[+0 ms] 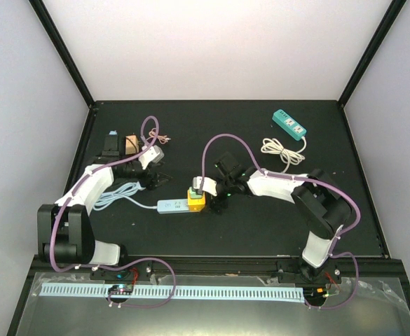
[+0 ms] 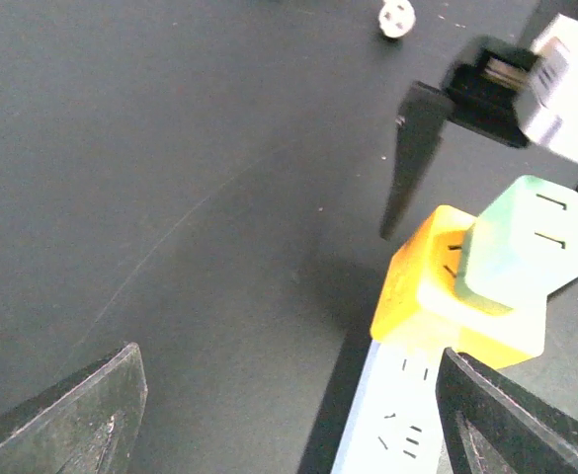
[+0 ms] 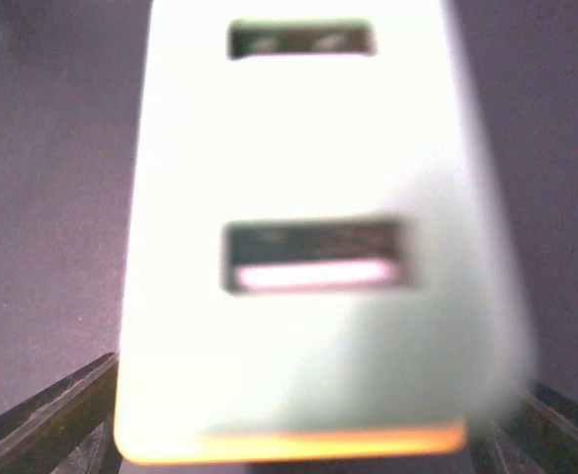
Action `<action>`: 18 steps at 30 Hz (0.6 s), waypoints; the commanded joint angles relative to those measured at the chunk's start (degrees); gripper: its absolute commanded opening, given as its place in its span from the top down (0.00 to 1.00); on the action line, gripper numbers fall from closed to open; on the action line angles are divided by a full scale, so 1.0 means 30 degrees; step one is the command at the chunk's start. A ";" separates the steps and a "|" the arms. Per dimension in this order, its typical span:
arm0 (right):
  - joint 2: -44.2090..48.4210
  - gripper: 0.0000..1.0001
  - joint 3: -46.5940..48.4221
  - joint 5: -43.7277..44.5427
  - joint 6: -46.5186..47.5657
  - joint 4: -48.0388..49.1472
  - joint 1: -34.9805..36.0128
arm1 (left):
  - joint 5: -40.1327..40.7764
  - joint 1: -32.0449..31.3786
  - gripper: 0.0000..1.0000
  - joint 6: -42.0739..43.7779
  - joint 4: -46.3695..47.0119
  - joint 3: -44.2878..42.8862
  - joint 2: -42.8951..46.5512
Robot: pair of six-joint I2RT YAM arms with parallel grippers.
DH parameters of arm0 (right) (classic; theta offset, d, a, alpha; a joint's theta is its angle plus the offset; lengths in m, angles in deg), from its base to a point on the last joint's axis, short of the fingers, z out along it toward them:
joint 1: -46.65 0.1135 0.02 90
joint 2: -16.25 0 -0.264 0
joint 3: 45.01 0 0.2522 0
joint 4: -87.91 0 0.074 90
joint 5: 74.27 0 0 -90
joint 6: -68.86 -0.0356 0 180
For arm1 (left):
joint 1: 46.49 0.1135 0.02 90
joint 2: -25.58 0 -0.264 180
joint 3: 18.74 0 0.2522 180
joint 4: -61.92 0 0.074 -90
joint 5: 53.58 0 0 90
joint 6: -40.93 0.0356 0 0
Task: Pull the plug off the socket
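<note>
Pale green plug [image 3: 308,247] on yellow adapter [image 2: 417,296], right fingers [image 3: 61,420] wide beside it, left fingers [image 2: 81,415] wide too.

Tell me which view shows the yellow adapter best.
Left wrist: the yellow adapter sits sharp on the power strip, green plug on top. Top external shows it small; right wrist shows only a blurred yellow edge.

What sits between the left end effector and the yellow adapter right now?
The power strip's body and bare black tabletop, seen in the left wrist view. The left end effector is open, and the yellow adapter sits on the white power strip.
</note>
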 commanded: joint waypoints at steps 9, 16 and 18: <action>0.0884 0.12 -0.2130 -0.4799 -0.0802 0.4639 -0.1343 | -0.1137 -0.2873 0.20 0.1357 0.3144 0.2384 0.2747; 0.1118 0.14 -0.3472 -0.5577 -0.1627 0.7457 -0.1322 | -0.0489 -0.4825 0.22 0.1657 0.3922 0.3024 0.2870; 0.1004 0.17 -0.3619 -0.5722 -0.1736 0.7925 -0.1323 | -0.0374 -0.5279 0.23 0.1696 0.3990 0.3021 0.2796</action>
